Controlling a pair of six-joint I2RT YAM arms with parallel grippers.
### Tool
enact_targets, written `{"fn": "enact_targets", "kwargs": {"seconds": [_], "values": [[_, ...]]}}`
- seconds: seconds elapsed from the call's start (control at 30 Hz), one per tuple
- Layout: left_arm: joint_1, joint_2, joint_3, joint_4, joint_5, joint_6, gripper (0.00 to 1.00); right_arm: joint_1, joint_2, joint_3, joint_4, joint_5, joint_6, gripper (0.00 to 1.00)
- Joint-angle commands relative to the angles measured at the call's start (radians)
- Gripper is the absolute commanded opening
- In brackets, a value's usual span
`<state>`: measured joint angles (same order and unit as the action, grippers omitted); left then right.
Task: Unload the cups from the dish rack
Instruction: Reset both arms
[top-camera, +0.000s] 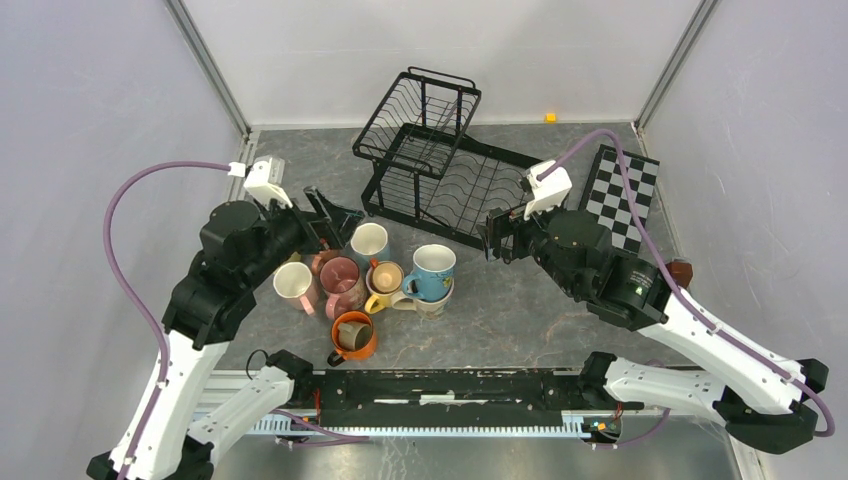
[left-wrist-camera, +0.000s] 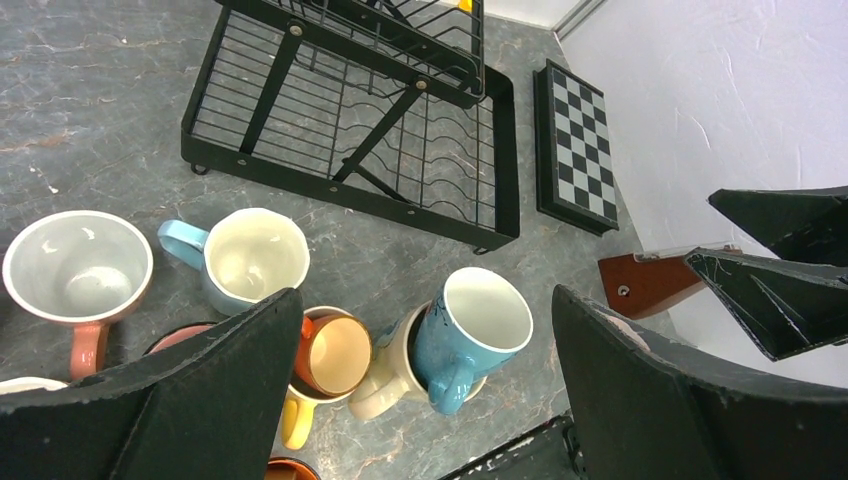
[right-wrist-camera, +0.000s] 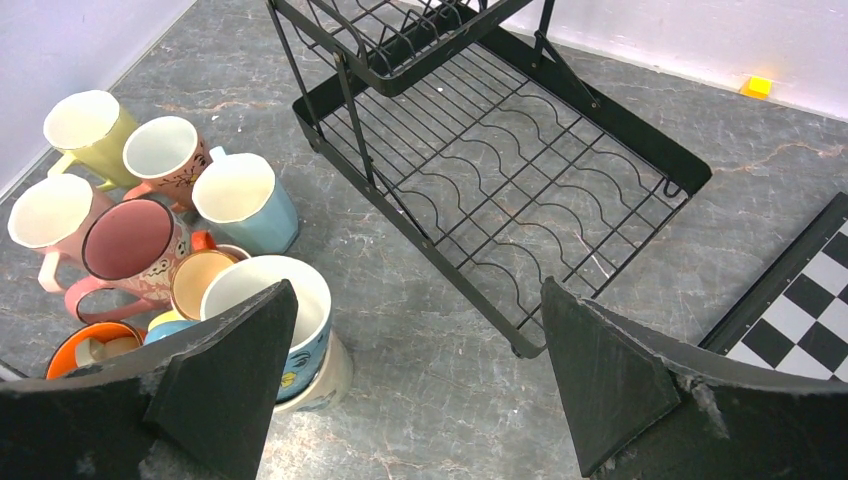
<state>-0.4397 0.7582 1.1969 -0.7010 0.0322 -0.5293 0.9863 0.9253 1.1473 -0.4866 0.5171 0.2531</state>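
We note the cups (top-camera: 372, 285) clustered on the table (top-camera: 520, 320), near-left of the dish rack (top-camera: 440, 165). The left gripper (top-camera: 335, 212) and right gripper (top-camera: 495, 237) stand wide, gripping nothing.

The black dish rack (top-camera: 440, 160) stands on the grey table (top-camera: 520, 310). The cups (top-camera: 370, 280) sit clustered just in front of the rack, some stacked. The left gripper (top-camera: 332, 215) hovers at the rack's front-left, and the right gripper (top-camera: 497, 236) at its front-right corner. A checkered board (top-camera: 622, 195) lies right of the rack.
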Motion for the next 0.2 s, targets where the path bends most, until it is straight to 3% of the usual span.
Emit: {"fn": "enact_targets", "kwargs": {"seconds": [0.0,0.17], "values": [[0.002,-0.006,0.0,0.039,-0.004,0.063,1.0,-0.001,0.002,0.022,0.028,0.016,-0.007,0.98],[0.002,-0.007,-0.005,0.038,0.002,0.062,1.0,-0.001,0.001,0.019,0.033,0.011,-0.006,0.98]]}}
